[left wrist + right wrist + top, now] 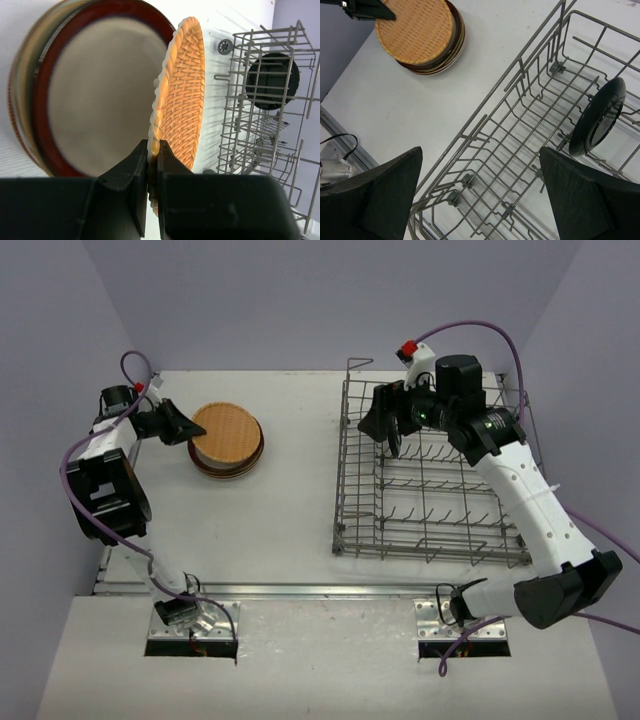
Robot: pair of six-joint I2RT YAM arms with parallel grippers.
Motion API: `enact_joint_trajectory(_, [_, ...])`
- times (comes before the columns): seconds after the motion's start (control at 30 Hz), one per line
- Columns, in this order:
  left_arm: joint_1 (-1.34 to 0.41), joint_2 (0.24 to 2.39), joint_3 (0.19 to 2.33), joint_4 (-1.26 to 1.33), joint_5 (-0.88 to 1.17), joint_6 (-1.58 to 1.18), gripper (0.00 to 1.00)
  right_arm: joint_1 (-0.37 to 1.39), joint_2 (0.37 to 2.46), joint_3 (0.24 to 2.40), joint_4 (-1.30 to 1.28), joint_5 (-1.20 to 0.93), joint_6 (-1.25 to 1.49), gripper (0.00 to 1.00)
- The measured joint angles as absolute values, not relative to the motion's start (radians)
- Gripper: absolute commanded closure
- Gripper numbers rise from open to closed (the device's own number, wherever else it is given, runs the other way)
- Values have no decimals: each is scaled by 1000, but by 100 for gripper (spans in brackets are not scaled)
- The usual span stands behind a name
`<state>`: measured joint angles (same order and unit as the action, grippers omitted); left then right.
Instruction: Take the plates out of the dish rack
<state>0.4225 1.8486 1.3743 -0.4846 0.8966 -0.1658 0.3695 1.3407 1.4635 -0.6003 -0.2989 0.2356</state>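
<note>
While reading the scene outward from the arm bases, meeting first the near rows of the dish rack, standing on the right half of the worktop with bare tines and no plate between them. Judging from that, treating the unloading as nearly complete.

Moving further out on the left side, finding the left tool pressed together on the rim of the tan-orange plate, pinching the woven edge between both fingers. Gripping at the rim only, presumably leaving the underside free for setting down. Holding that plate directly over the cream plate with the dark red-brown rim, at the top of the stack beneath. Showing a wedge of gap between the two in the left wrist view, so not confirming full seating. Siting the stack well apart from the rack, probably giving both arms working room.

Reaching the far part of the rack, finding the right tool spread wide, gripping nothing, hovering above the wires. Facing the black plate, leaning on edge between tines, near the right-hand finger but untouched. Presenting its upper rim for a pinch from above. Judging the next step as closing on that rim, with a risk of catching the neighbouring tines during lifting.
</note>
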Motion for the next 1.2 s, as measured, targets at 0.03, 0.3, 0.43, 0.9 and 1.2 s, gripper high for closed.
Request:
enact_joint_trajectory(0.03, [429,1861,1376,-478,893,-166,96,369,1341,1464,-600,-299,236,1])
enact_joint_trajectory(0.3, [451,1918,1384,-469,880,-163,59,369,1341,1464,-600,-303,235,1])
enact_joint_trajectory(0.43, [451,1919,1396,-473,875,-154,49,369,1341,1464,-603,-302,235,1])
enact_joint_trajectory(0.9, [450,1630,1305,-412,475,-48,9,369,1443,1468,-657,94,262,1])
enact_joint_trajectory(1.2, [288,1263,1155,-261,111,41,9,384,1560,1479,-720,362,332,7])
